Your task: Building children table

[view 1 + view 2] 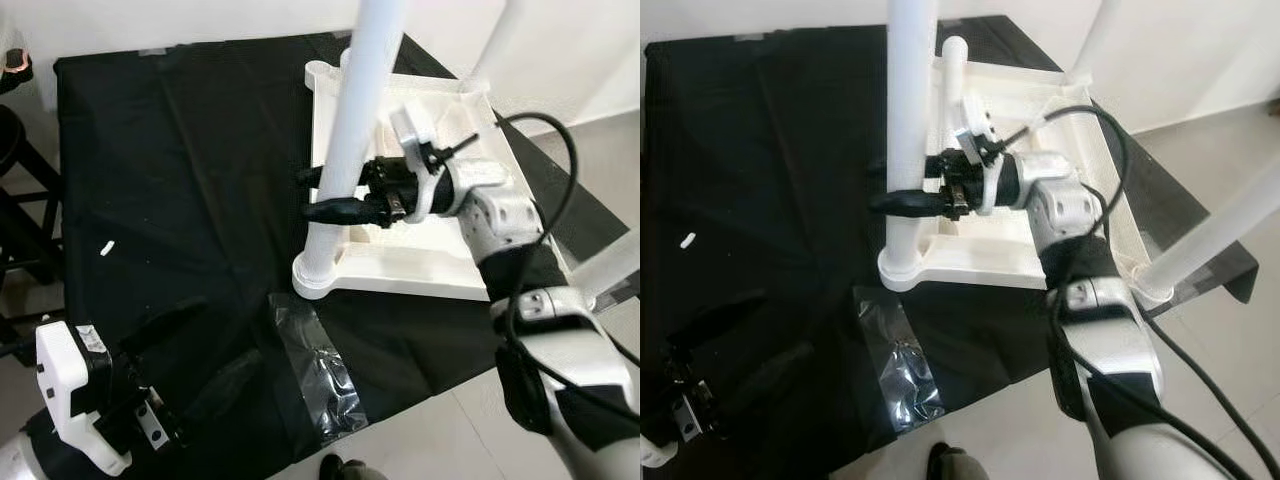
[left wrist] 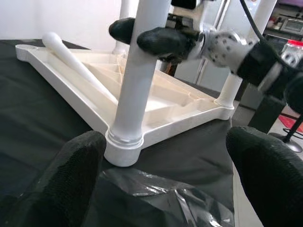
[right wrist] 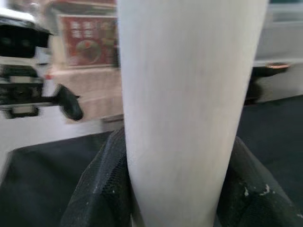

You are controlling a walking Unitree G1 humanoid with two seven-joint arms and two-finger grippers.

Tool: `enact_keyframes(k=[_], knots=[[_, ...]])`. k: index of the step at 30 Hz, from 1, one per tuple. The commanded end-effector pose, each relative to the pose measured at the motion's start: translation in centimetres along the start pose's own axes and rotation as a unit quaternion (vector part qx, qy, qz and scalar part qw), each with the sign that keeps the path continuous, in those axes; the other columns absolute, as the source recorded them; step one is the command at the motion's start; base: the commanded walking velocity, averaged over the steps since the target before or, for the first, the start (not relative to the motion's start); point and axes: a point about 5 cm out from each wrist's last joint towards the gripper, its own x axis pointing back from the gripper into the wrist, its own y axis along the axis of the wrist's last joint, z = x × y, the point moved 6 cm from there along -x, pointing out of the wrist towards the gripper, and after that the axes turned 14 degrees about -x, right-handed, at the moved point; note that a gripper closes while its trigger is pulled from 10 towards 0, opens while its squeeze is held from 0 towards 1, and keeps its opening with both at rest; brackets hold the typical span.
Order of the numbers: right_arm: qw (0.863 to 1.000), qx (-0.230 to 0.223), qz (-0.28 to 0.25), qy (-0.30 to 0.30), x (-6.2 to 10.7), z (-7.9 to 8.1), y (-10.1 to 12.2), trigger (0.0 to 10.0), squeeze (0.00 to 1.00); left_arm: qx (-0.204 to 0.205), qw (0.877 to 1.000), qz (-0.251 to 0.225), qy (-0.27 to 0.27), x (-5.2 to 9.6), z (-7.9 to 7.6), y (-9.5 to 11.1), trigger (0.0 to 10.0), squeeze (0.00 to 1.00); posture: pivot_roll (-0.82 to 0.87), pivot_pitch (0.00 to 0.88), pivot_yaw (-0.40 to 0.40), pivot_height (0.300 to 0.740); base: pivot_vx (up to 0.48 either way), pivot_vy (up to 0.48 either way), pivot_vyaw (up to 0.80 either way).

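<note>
White plastic makes up the upturned table top [image 1: 430, 262], which is laid on a desk [image 1: 180, 180] covered in black cloth, at about 1 o'clock in the head view. An upright white leg [image 1: 352, 130] is seated in the corner socket [image 1: 316, 272] nearest the robot, and the right gripper [image 1: 325, 192] is closed around its shaft, one black finger seen on each side of the tube, well above the socket. The right arm reaches in from 4 o'clock, its black cable [image 1: 560, 160] looping over the table top.

The left gripper [image 2: 165, 184] is held low at 7 o'clock, near the desk edge and well apart from the leg; its two fingers [image 2: 66, 184] are spread wide and nothing is held between them. Between this gripper and the socket, a strip of crinkled shiny tape [image 1: 320, 375] is stuck across the cloth.

A loose leg [image 2: 78, 64] is seen lying inside the ribbed underside of the top, slanting toward its far corner. Two more legs are stood upright at other corners, one at 3 o'clock [image 1: 1215, 235] and one at 1 o'clock [image 1: 1095, 35]. A small white piece [image 1: 106, 247] lies on the cloth at 9 o'clock. A dark stool [image 1: 15, 200] is stood beside the desk at 9 o'clock.
</note>
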Motion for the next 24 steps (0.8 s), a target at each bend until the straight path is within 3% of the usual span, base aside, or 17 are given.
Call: enact_keyframes(k=[1,2,3,4,5,8,15,16,17,18,19,20,21,22,23,24], knots=[[0.986,-0.049,0.023,-0.16,-0.6,-1.8,-4.9,0.0,0.0,-0.001,1.0,0.001,-0.004,0.1,-0.2,0.1,10.0,0.0,0.18,0.254,-0.14,0.74,0.0,0.0,0.0],[0.942,-0.079,-0.001,-0.327,-0.4,-3.3,-7.0,0.0,0.0,-0.001,1.0,0.001,-0.004,0.2,-0.1,0.1,10.0,0.0,0.18,0.257,-0.133,0.74,0.0,0.0,0.0],[0.892,-0.102,-0.012,-0.441,0.8,-3.9,-8.3,0.0,0.0,-0.001,1.0,0.002,-0.004,0.2,0.0,0.1,10.0,0.0,0.17,0.259,-0.125,0.74,0.0,0.0,0.0],[0.86,-0.119,-0.007,-0.497,1.2,-2.6,-10.1,0.0,0.0,0.0,1.0,0.001,-0.004,0.1,0.2,0.0,10.0,0.0,0.16,0.256,-0.108,0.74,0.0,0.0,0.0],[0.853,-0.126,-0.003,-0.507,1.1,-1.6,-10.8,0.0,0.0,0.001,1.0,0.001,-0.004,0.0,0.3,-0.1,10.0,0.0,0.16,0.256,-0.108,0.74,0.0,0.0,0.0],[0.856,-0.135,-0.004,-0.499,0.4,-1.0,-11.1,0.0,0.0,0.003,1.0,-0.004,-0.008,-0.3,0.3,-0.1,10.0,0.0,0.15,0.245,-0.101,0.74,0.0,0.0,0.0],[0.869,-0.097,-0.024,-0.485,-0.8,-3.0,-8.2,0.0,0.0,0.004,1.0,-0.018,-0.017,-1.1,0.1,-0.1,10.0,0.0,0.16,0.213,-0.111,0.74,0.0,0.0,0.0],[0.872,-0.095,-0.026,-0.48,-1.0,-3.1,-7.9,7.4,0.0,0.002,1.0,-0.019,-0.017,-1.1,0.2,-0.1,10.0,0.0,0.16,0.213,-0.111,0.74,0.0,0.0,0.0],[0.872,-0.095,-0.026,-0.48,-1.0,-3.1,-7.9,7.4,0.0,0.002,1.0,-0.019,-0.017,-1.1,0.2,-0.1,10.0,0.0,0.16,0.213,-0.111,0.74,0.0,0.0,0.0],[0.872,-0.094,-0.032,-0.478,-1.3,-2.9,-7.4,10.0,0.0,-0.001,1.0,-0.019,-0.015,-1.0,0.3,0.0,10.0,0.0,0.16,0.21,-0.112,0.74,0.0,0.0,0.0],[0.872,-0.094,-0.032,-0.478,-1.3,-2.9,-7.4,10.0,0.0,-0.001,1.0,-0.019,-0.015,-1.0,0.3,0.0,10.0,0.0,0.16,0.21,-0.112,0.74,0.0,0.0,0.0],[0.894,-0.105,-0.062,-0.432,-2.4,-2.7,-5.6,10.0,0.7,-0.004,1.0,-0.018,-0.013,-0.9,0.4,0.0,10.0,0.0,0.16,0.211,-0.112,0.74,0.0,0.0,0.0],[0.894,-0.105,-0.062,-0.432,-2.4,-2.7,-5.6,10.0,0.7,-0.004,1.0,-0.018,-0.013,-0.9,0.4,0.0,10.0,0.0,0.16,0.211,-0.112,0.74,0.0,0.0,0.0],[0.905,-0.102,-0.079,-0.406,-2.7,-2.7,-4.3,10.0,1.0,-0.004,1.0,-0.018,-0.014,-0.9,0.4,0.0,10.0,0.0,0.16,0.212,-0.111,0.74,0.0,0.0,0.0],[0.919,-0.099,-0.091,-0.371,-2.9,-2.5,-3.1,10.0,1.0,-0.004,1.0,-0.018,-0.014,-0.9,0.4,0.0,10.0,0.0,0.16,0.214,-0.112,0.74,0.0,0.0,0.0],[0.919,-0.099,-0.091,-0.371,-2.9,-2.5,-3.1,10.0,1.0,-0.004,1.0,-0.018,-0.014,-0.9,0.4,0.0,10.0,0.0,0.16,0.214,-0.112,0.74,0.0,0.0,0.0]])
